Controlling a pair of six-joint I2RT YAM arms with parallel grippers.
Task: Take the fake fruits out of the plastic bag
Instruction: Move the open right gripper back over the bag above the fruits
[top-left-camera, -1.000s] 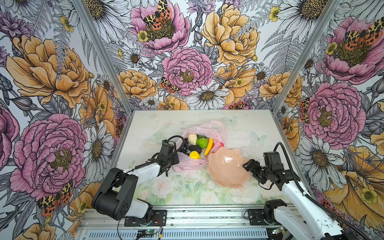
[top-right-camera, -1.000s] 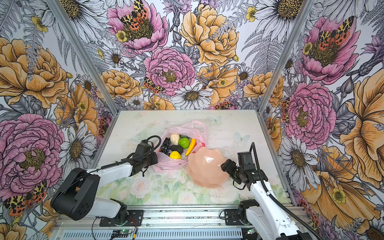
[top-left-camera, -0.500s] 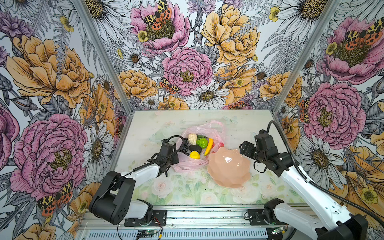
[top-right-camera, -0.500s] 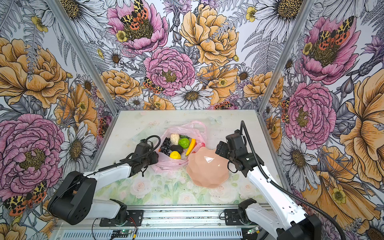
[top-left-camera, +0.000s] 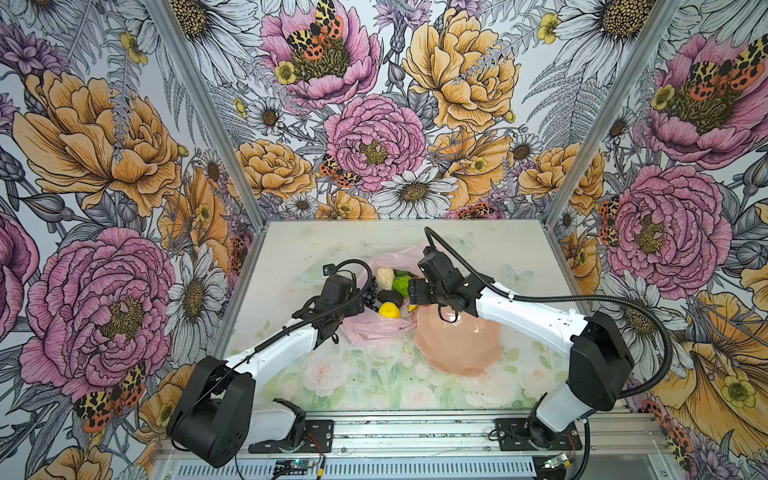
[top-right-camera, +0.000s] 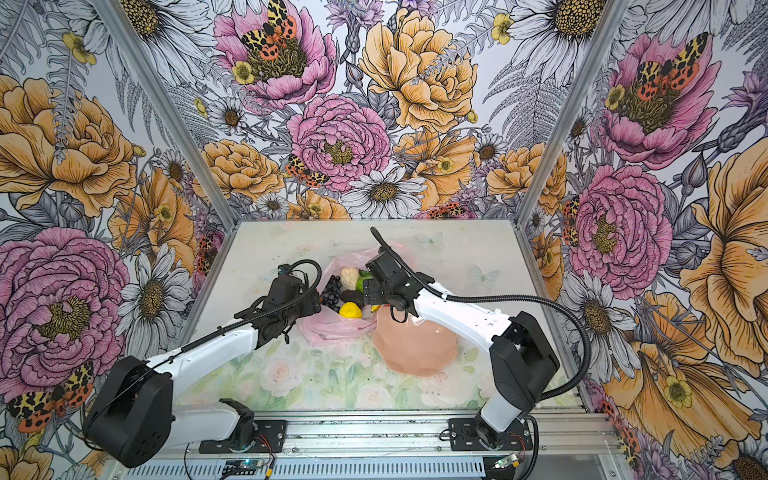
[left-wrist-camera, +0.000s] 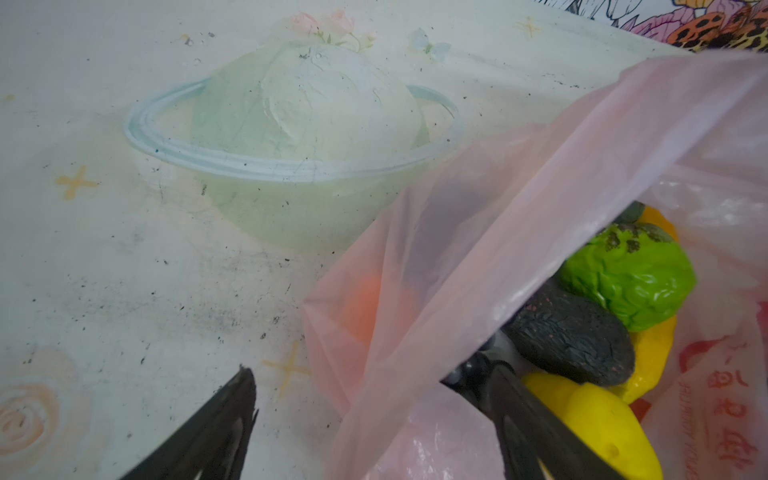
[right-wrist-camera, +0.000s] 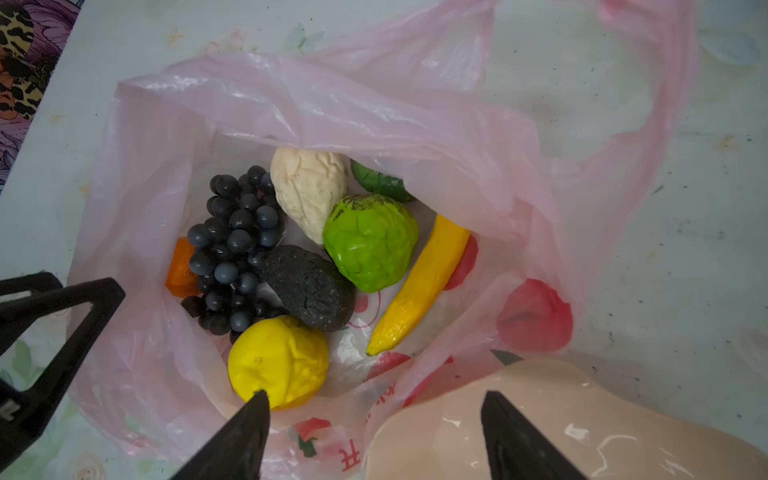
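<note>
Worktop (top-left-camera: 519, 249): is carrying everything, at mid-field. Bag (right-wrist-camera: 332, 104): is lying near the centre with its mouth gaping upward. Dish (top-left-camera: 457, 345): is sitting against the bag's edge, on the right arm's side, with no fruit showing in it. Fruit: all is sitting inside the bag, so unloading is not yet begun and every piece is waiting to be lifted. In the bag are lying the banana (right-wrist-camera: 419, 286), grapes (right-wrist-camera: 232, 245), avocado (right-wrist-camera: 311, 286), green fruit (right-wrist-camera: 370, 241), pear (right-wrist-camera: 309, 187), lemon (right-wrist-camera: 278, 359) and orange (right-wrist-camera: 178, 270), the last half buried under the grapes. Right claw (right-wrist-camera: 374, 395): is hovering over the bag's mouth, jaws spread wide, gripping nothing, one tip above the lemon and one above the dish rim. Left claw (left-wrist-camera: 372, 374): is standing spread wide astride the bag's rim, one finger inside and one outside, with film running between them unpinched.
</note>
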